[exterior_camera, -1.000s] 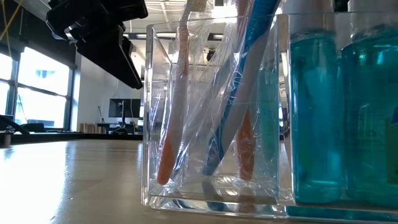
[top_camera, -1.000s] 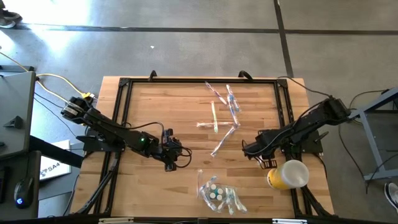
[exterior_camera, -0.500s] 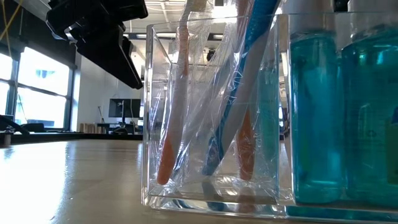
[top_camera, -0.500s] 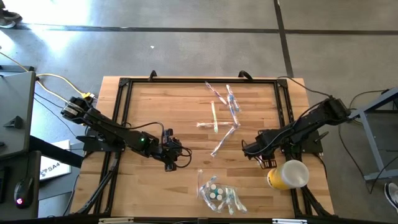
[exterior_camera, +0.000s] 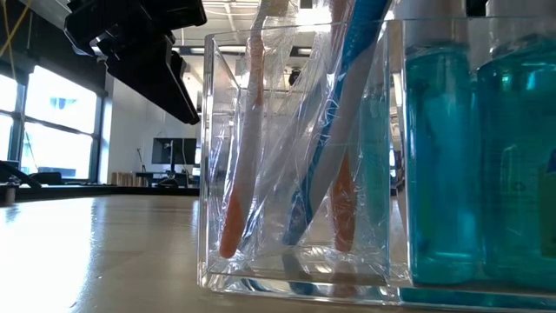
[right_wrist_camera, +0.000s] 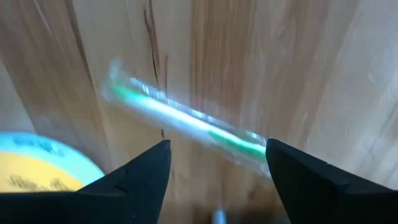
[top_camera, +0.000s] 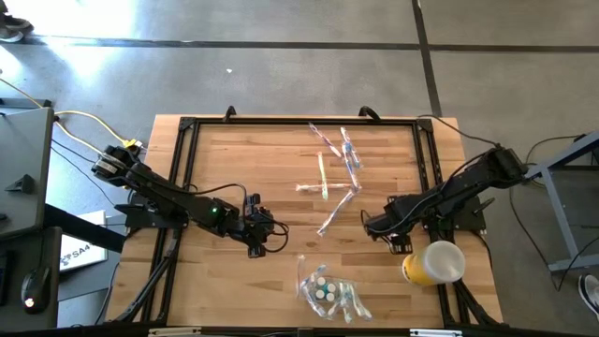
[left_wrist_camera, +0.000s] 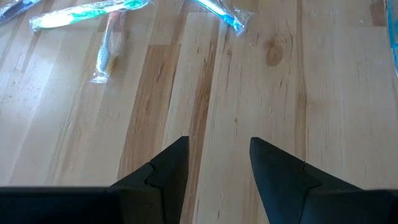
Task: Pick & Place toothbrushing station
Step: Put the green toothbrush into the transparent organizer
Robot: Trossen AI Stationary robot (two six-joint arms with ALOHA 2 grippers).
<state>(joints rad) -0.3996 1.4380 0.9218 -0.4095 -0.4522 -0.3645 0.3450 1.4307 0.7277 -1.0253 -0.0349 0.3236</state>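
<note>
My right gripper (top_camera: 372, 227) points down at the table's right, next to a yellow cup (top_camera: 432, 264) standing upright, and its fingers (right_wrist_camera: 217, 146) stand open. Below them a wrapped green toothbrush (right_wrist_camera: 180, 121) shows blurred against the wood, reaching from one finger to the other; I cannot tell whether it touches either finger. Several wrapped toothbrushes (top_camera: 335, 173) lie flat on the table's middle. A clear holder (top_camera: 328, 290) near the front edge has wrapped toothbrushes (exterior_camera: 295, 156) standing in it. My left gripper (top_camera: 267, 236) waits open over bare wood (left_wrist_camera: 217, 142).
Blue bottles (exterior_camera: 478, 156) stand in the holder beside the brushes. A black frame (top_camera: 187, 126) runs round the tabletop. Bare wood lies between the two grippers and toward the far left. The cup's yellow side shows close to my right fingers.
</note>
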